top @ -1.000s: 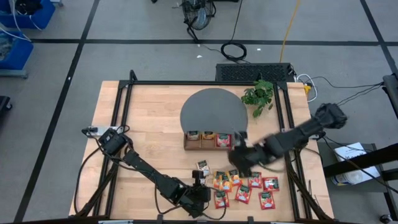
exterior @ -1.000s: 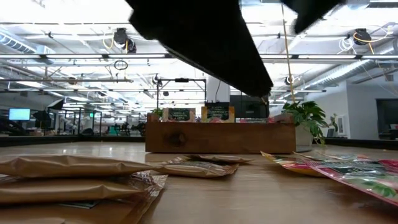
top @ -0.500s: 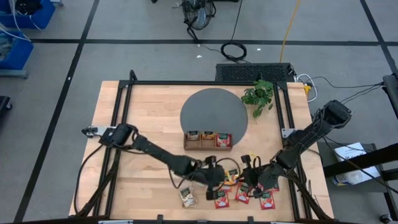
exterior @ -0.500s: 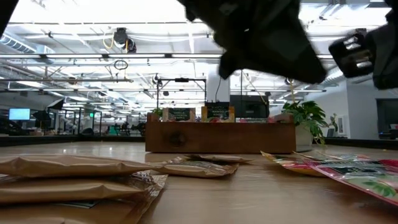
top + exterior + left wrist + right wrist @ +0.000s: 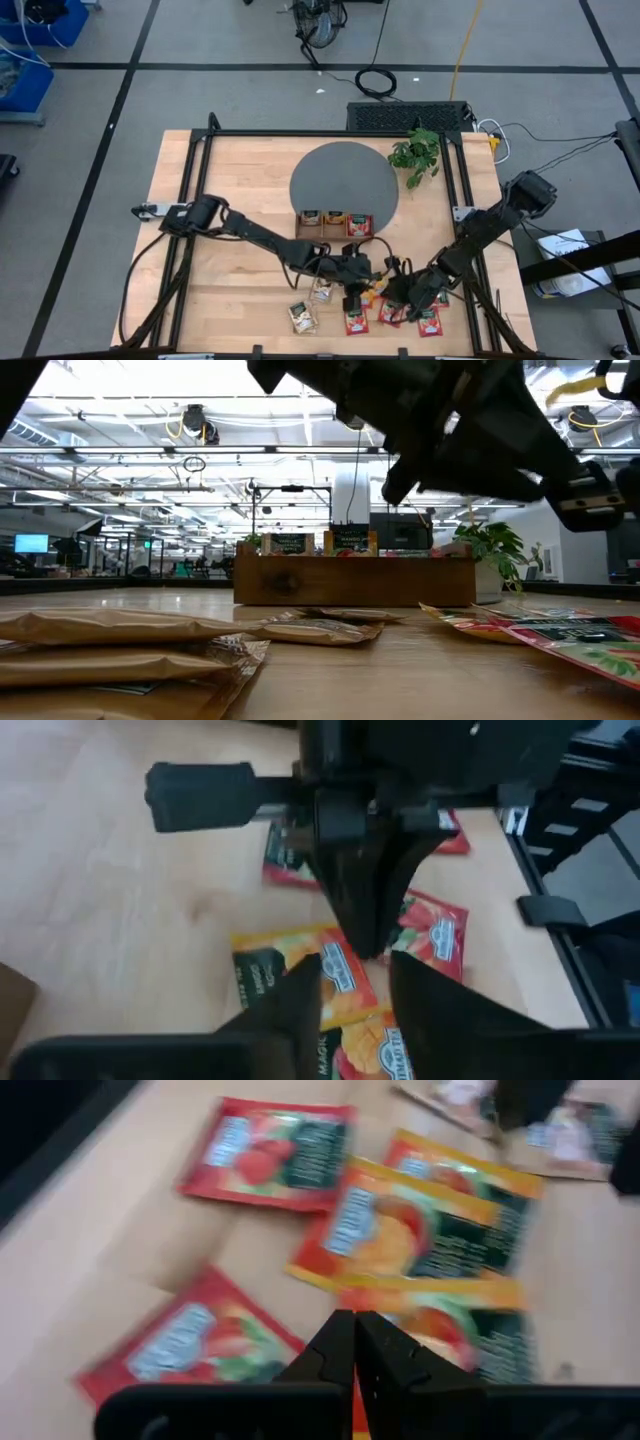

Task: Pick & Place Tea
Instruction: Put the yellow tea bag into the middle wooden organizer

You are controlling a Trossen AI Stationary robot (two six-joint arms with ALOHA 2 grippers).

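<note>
I'm hovering my left gripper (image 5: 355,985), fingers parted, over the orange-yellow sachets (image 5: 300,970), facing my pinched-shut, empty right gripper (image 5: 355,1342).

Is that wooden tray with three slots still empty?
No. The wooden tray already holds tea sachets in its slots, seen from above.

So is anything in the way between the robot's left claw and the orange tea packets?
Nothing visible. The left gripper hangs just above the orange-yellow sachets, fingers apart, with only air between. The right gripper, shut, hovers close over the same pile and could crowd it.
</note>
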